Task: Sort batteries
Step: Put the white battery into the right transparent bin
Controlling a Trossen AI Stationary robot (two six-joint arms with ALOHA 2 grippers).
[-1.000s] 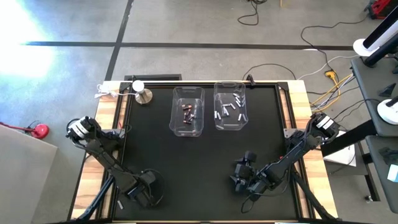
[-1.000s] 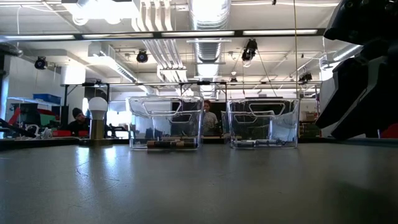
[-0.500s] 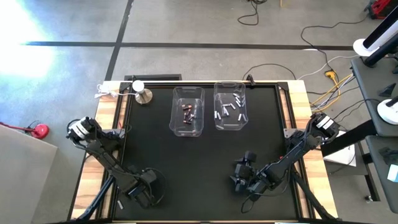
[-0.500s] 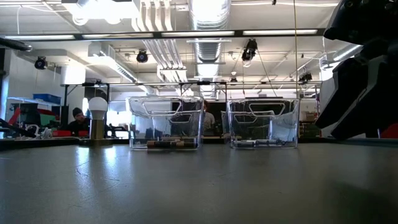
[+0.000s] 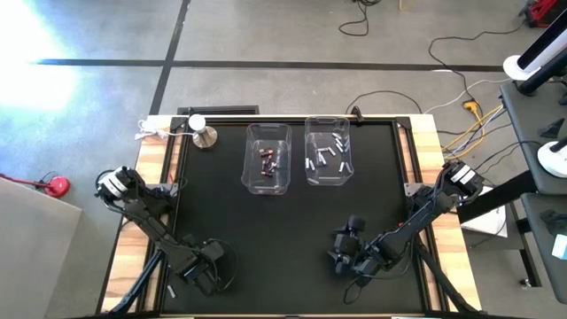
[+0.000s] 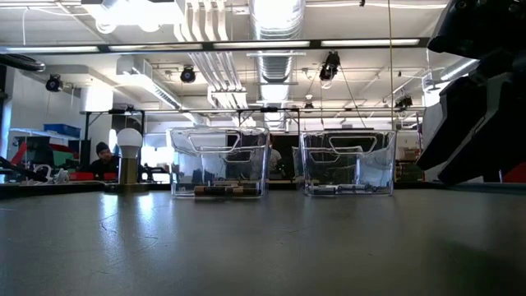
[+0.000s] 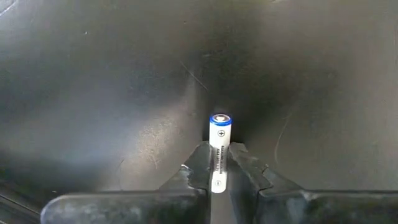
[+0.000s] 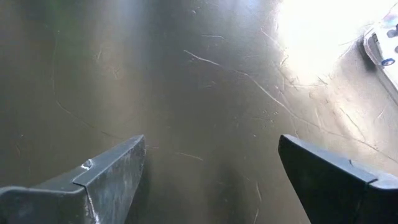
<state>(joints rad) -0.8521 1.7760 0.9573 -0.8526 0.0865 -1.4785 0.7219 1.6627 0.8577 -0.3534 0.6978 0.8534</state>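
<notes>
The left gripper [image 7: 219,167] is low at the near left corner of the black table [image 5: 292,221]. Its two fingers [image 7: 198,163] are squeezed tight on a white battery with a blue band [image 7: 219,149]. The battery sticks out past the fingertips, and its plus end points away from the wrist. The right gripper [image 8: 211,168] is low at the near right part of the table. Its fingers are spread wide and nothing is between them; only the bare table top shows under them. At the far side of the table stand two clear plastic bins, close side by side. The left bin [image 5: 267,158] has dark reddish batteries [image 5: 267,159] lying on its bottom. The right bin [image 5: 328,151] has white and silver batteries [image 5: 326,155] lying on its bottom. A white light bulb on a metal base stands near the far left corner of the table, beside the left bin but not touching it. In the low view a person [image 6: 102,158] shows far back in the room behind the table.
</notes>
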